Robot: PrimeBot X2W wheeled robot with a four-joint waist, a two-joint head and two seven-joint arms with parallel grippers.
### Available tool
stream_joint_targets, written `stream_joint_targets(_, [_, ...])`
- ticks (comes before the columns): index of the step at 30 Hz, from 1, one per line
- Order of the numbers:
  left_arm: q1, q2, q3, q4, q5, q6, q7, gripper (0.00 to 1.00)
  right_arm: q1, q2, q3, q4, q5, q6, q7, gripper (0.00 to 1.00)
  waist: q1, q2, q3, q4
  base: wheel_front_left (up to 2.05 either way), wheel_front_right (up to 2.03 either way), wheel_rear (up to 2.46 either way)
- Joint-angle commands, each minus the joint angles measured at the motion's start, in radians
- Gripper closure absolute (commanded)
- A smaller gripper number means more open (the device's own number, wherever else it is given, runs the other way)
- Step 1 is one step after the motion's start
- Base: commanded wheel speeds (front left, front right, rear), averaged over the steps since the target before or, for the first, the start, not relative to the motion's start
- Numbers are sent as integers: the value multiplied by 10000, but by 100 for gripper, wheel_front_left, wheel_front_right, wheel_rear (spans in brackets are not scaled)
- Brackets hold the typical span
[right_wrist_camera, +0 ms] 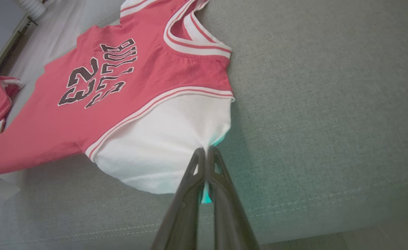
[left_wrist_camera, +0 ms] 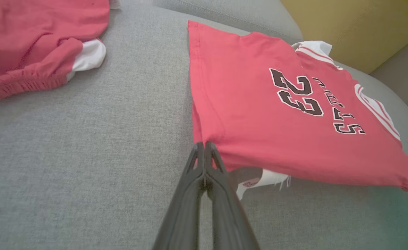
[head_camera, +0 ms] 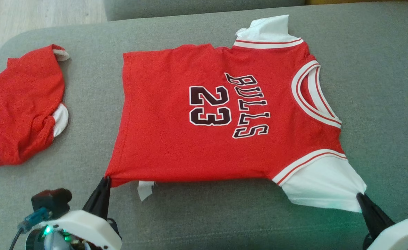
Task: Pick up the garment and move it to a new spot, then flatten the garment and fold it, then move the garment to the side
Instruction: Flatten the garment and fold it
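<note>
The red jersey [head_camera: 204, 139] lies spread, print up, mid-cushion on the grey sofa [head_camera: 381, 86]. At 7 o'clock the left gripper [head_camera: 105, 180] pinches its hem corner [head_camera: 113, 172]; at 4 o'clock the right gripper [head_camera: 359, 196] pinches the white sleeve [head_camera: 322, 184]. Another red garment [head_camera: 20, 104] lies at 9 o'clock.

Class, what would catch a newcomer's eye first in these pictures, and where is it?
A red jersey printed BULLS 23 lies spread across the middle of the grey sofa. The left gripper pinches its near hem corner, the right gripper its near white sleeve. A second red garment lies crumpled at the far left.
</note>
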Motion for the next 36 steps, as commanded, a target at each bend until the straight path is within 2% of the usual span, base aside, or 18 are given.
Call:
stream_joint_targets(1, [-253, 236, 404, -439, 36, 100, 47, 100, -117, -119, 87, -326, 13, -7, 39, 100, 1, -1, 19, 6, 0, 0, 0])
stream_joint_targets(7, [-304, 585, 346, -666, -142, 127, 993, 100, -560, -119, 78, -64, -79, -7, 650, 100, 1, -1, 188, -35, 0, 0, 0])
stream_joint_targets(15, [-1279, 1092, 439, -554, -928, -489, 2170, 100, -2185, -119, -43, 242, -495, -7, 1646, 100, 1, -1, 731, 106, 0, 0, 0])
stream_joint_targets(22, [-2394, 1352, 595, -249, -1488, -952, 2735, 100, -3907, -118, -64, 637, -786, -7, 2141, 100, 1, -1, 1196, 167, 0, 0, 0])
stream_joint_targets(30, [-3572, 1561, 388, 521, -1648, -1300, 3376, 100, -5525, -252, -11, 1678, -793, -7, 1894, 100, 1, -1, 1552, 293, 0, 0, 0])
stream_joint_targets(36, [-4443, 1515, 331, 1065, -1692, -1552, 3358, 100, -6291, -460, 1, 2324, -707, -7, 1266, 100, 1, -1, 1801, 363, 0, 0, 0])
